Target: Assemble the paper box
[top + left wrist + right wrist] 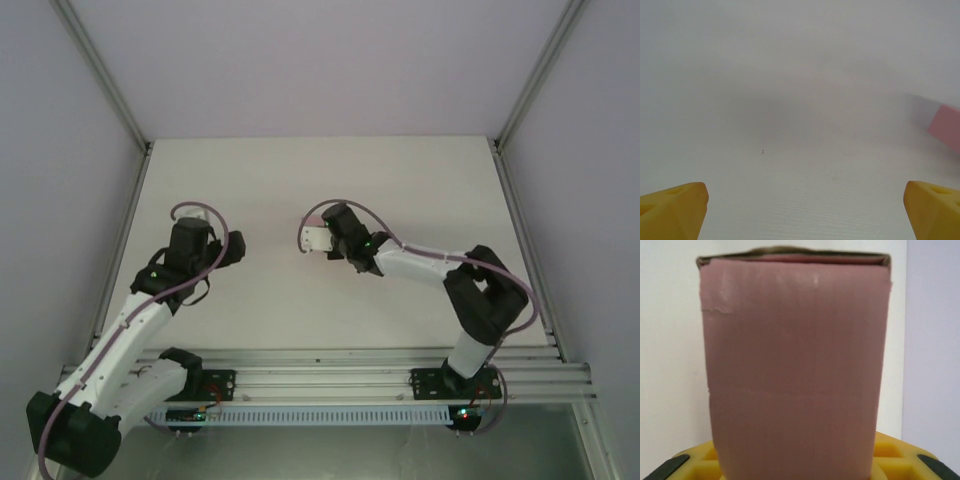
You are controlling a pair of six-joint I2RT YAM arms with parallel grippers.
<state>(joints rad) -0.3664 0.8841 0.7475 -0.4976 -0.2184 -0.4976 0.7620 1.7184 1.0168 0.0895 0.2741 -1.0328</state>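
**Top view.** Two arms reach from a metal rail (320, 362) at the near edge across a white bench (300, 170) enclosed by pale lilac walls (60, 150). The left hand (231, 248) is over the left half of the bench, and its fingers are spread wide with nothing between them. The right hand (328, 241) is near the middle of the bench and points left toward the left hand. It is clamped on the paper box (316, 240), which shows as a small pink patch behind the hand's white bracket. The two hands are near each other but apart, with bare bench between them.

**Left wrist view.** The two yellow fingertips (673, 210) stand at opposite lower corners, and only the bench surface lies between them. A pink corner of the box enters at the right edge, beyond the fingertips and not touching them.

**Right wrist view.** The box is a plain pink card panel that stands lengthwise out of the grip. Its base is seated between the yellow fingers (892, 455), and a dark seam runs along its far end. Faint creases cross the panel. These views do not show whether the box touches the bench.
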